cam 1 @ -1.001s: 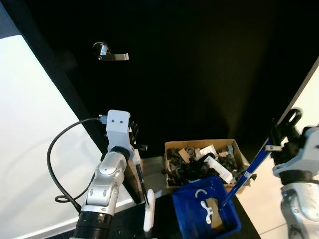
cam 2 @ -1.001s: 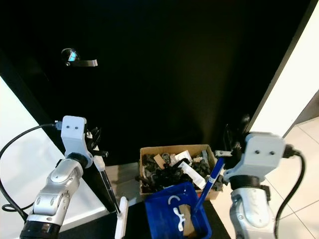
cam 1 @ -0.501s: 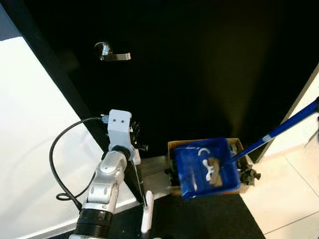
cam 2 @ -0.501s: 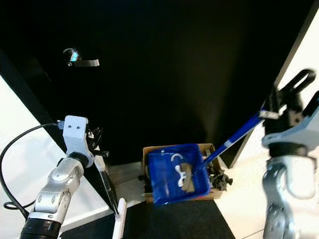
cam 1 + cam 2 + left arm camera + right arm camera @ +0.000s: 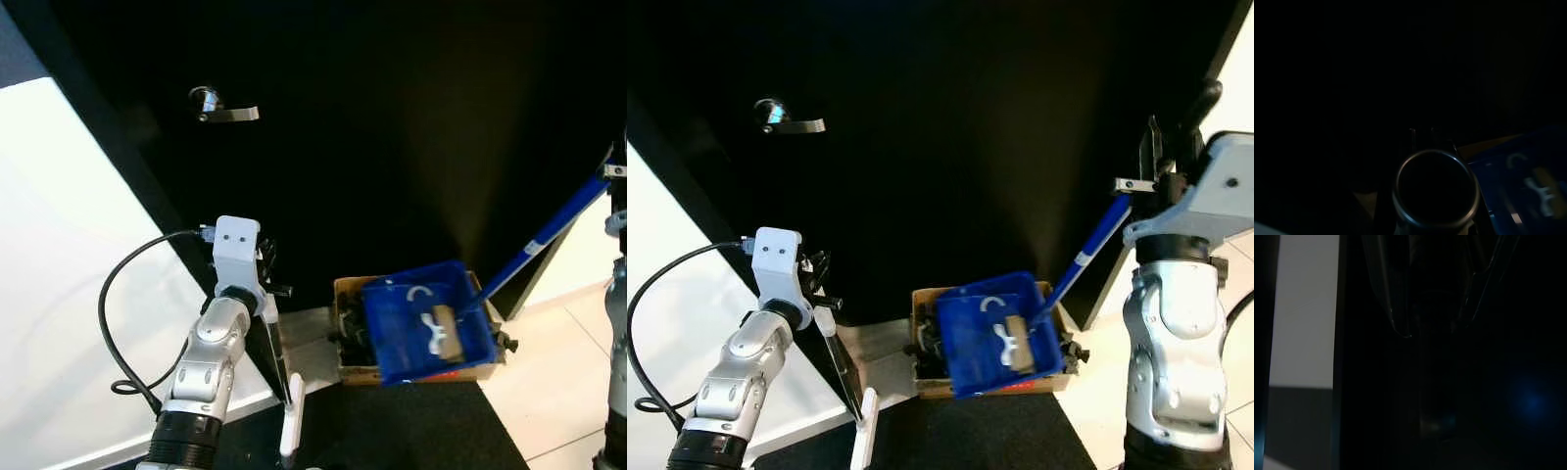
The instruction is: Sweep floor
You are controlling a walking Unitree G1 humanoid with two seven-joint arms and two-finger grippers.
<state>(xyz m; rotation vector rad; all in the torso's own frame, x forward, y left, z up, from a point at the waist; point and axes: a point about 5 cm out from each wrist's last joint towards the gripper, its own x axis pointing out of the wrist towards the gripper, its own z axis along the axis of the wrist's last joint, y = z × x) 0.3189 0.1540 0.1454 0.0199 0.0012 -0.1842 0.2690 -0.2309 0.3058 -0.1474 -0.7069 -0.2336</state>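
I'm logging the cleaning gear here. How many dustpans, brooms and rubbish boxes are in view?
Blue dustpan: 1, held by the right gripper
Broom: 1, held by the left gripper
Cardboard box: 1
Total: 3

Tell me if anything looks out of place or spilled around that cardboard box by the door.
The blue dustpan, held by its long handle in the right gripper, hangs tilted over the cardboard box with scraps lying on it. Dark debris pokes past the box's right edge. The left gripper holds a broom upright nearby.
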